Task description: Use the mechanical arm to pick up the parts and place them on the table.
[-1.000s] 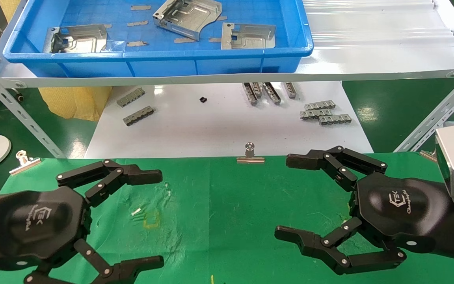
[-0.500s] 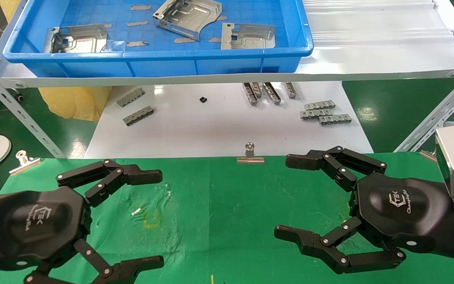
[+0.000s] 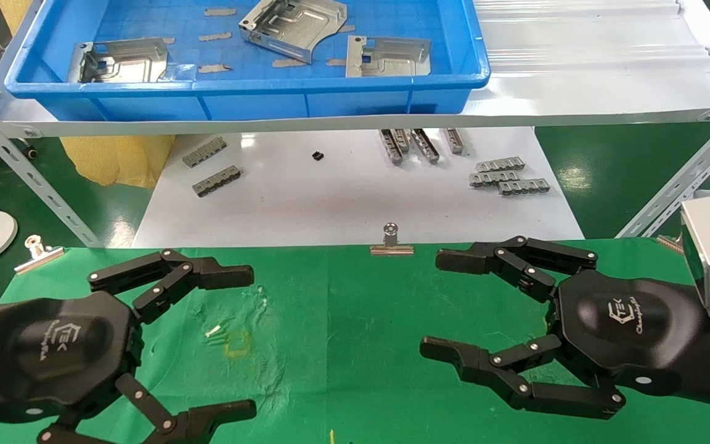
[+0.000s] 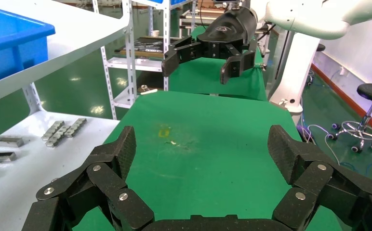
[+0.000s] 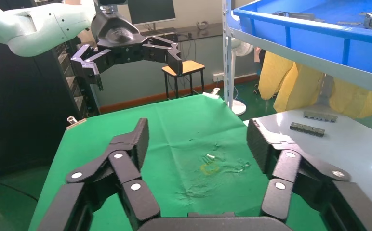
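Note:
Three silver sheet-metal parts lie in a blue bin (image 3: 330, 98) on the white shelf: one at the left (image 3: 122, 60), one tilted in the middle (image 3: 293, 26), one at the right (image 3: 387, 57). My left gripper (image 3: 241, 339) is open and empty above the green-cloth table (image 3: 355, 320) at the near left. My right gripper (image 3: 444, 305) is open and empty above the cloth at the near right. Each wrist view shows its own open jaws (image 4: 201, 147) (image 5: 196, 137) over bare cloth, with the other gripper (image 4: 201, 60) (image 5: 131, 55) farther off.
Small grey toothed strips (image 3: 506, 176) (image 3: 210, 166) lie on the white sheet (image 3: 342, 191) under the shelf. A silver binder clip (image 3: 391, 242) sits at the cloth's far edge, another (image 3: 37, 253) at the left. Angled shelf legs (image 3: 681, 179) stand at both sides.
My right gripper's fingers have closed in a little and their tips have shifted slightly left. The left gripper and the parts have not moved.

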### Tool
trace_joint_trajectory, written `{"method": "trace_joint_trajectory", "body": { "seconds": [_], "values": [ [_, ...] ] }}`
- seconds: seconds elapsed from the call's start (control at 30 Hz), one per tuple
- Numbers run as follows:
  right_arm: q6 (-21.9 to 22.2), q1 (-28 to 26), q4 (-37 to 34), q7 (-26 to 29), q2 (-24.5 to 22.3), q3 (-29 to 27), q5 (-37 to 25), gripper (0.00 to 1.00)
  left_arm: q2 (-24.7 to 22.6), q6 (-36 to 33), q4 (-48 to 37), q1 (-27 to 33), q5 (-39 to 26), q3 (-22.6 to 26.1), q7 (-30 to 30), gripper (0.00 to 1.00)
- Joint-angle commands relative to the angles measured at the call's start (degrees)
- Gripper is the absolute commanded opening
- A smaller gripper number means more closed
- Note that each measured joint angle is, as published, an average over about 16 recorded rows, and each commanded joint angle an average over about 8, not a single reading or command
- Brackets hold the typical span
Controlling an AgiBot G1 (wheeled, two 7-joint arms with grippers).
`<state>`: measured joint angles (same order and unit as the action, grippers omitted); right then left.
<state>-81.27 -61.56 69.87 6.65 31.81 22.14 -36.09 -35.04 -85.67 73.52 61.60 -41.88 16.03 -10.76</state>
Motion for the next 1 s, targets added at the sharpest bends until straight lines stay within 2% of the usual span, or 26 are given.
{"method": "trace_joint_trajectory", "body": {
  "seconds": [0.03, 0.8, 1.0],
  "values": [
    [0.0, 0.0, 0.0, 0.0, 0.0, 0.0, 0.0, 0.00, 0.0, 0.0, 0.0, 0.0, 0.0, 0.0, 0.0, 1.00],
    [0.0, 0.0, 0.0, 0.0, 0.0, 0.0, 0.0, 0.00, 0.0, 0.0, 0.0, 0.0, 0.0, 0.0, 0.0, 1.00],
    [0.0, 0.0, 0.0, 0.0, 0.0, 0.0, 0.0, 0.00, -0.3, 1.3, -0.4, 3.4, -0.4, -0.6, -0.3, 1.00]
  ]
}}
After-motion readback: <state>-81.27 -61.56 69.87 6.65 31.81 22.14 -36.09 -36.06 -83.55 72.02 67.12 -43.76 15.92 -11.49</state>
